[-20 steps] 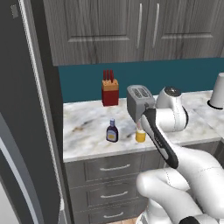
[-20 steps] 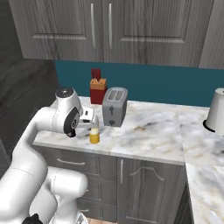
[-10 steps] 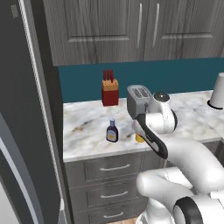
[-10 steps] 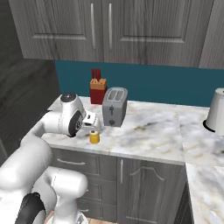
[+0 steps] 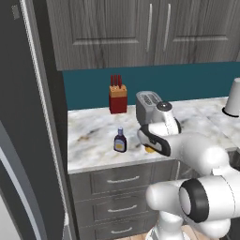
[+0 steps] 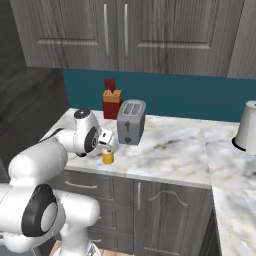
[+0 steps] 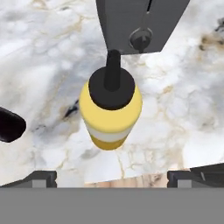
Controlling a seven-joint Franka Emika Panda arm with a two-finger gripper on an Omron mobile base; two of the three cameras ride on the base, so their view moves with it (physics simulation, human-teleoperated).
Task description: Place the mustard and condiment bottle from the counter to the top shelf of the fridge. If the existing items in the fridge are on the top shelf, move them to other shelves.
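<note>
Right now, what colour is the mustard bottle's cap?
Black, on the yellow mustard; the hand view shows it best.

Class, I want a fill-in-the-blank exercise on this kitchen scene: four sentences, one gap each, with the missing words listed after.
1. The yellow mustard bottle has a cap coloured ____.
2. The dark condiment bottle stands on the marbled ____.
3. The red knife block stands against the teal wall beside the grey ____.
4. Above the mustard bottle, the pincer has its jaws ____.

Missing words: black; counter; toaster; open
</note>
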